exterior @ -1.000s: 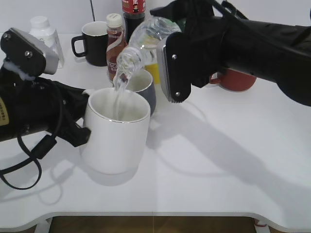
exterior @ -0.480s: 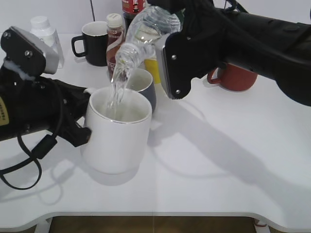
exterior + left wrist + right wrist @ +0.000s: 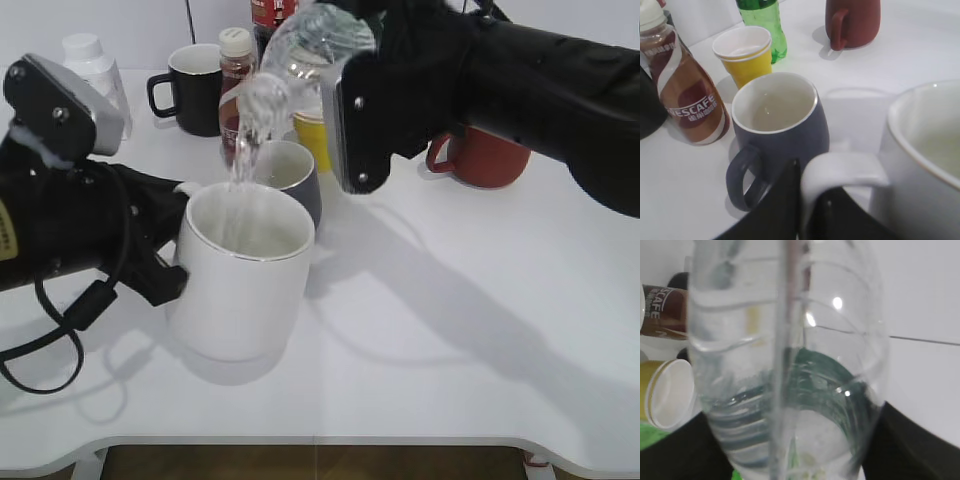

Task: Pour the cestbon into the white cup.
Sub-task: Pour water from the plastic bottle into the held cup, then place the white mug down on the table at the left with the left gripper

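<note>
Pouring is underway: the right hand (image 3: pixel 350 60) grips the tilted cestbon (image 3: pixel 305 45) above the cup (image 3: pixel 245 270), water streaming in; the left hand (image 3: pixel 807 210) clamps the cup's handle above the counter (image 3: pixel 450 330). Bottle not yet drained.

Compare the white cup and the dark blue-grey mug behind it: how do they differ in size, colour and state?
The white cup is clearly larger than the dark blue-grey mug. The cup is white outside; the mug is dark outside, pale inside. The left gripper holds the cup's handle and water streams into it; the mug stands free and looks empty. Both are upright, handled mugs, only the dark one on the white table.
</note>
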Available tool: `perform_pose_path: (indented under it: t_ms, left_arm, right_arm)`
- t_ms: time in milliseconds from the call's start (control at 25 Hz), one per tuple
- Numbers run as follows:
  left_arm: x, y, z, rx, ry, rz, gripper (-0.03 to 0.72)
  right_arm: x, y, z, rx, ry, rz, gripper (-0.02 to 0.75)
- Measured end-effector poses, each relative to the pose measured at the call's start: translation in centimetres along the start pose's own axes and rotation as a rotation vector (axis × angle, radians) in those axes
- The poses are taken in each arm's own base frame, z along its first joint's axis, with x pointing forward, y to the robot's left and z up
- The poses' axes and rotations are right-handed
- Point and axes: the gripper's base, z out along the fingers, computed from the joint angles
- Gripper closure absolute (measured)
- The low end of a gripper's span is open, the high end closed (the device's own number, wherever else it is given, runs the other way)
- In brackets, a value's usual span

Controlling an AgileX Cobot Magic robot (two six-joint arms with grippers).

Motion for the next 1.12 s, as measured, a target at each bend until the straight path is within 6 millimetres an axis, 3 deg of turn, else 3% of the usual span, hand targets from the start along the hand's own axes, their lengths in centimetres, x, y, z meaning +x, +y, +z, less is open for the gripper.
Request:
perform_pose_path:
  t_ms: [200,520,640,800,960,1120]
  left_arm:
    - [-0.5,0.0,-0.4,0.000,-0.036,0.005,0.657]
    - [-1.5,0.5,-0.6,-0.012,-0.142,-0.005,0.657]
    - [-1.8,2.4,-1.0,-0.091,-0.208,-0.053,0.657]
    - [-1.5,6.9,-1.9,-0.288,-0.306,-0.130,0.657]
    - [0.8,11.3,-2.0,-0.455,-0.338,-0.191,0.657]
    - [4.3,13.9,-0.6,-0.527,-0.342,-0.230,0.657]
  right_arm:
    - [0.1,0.4,0.0,-0.046,0.018,0.236,0.269]
    - [-0.4,1.6,-0.2,-0.197,0.067,1.132,0.269]
    - [-0.3,0.9,-0.3,-0.191,0.003,1.410,0.269]
    - [2.5,0.8,-0.8,-0.145,0.011,1.604,0.269]
    - [6.6,2.9,-2.4,-0.091,0.161,1.706,0.269]
    - [7.8,5.3,-4.0,-0.106,0.266,1.747,0.269]
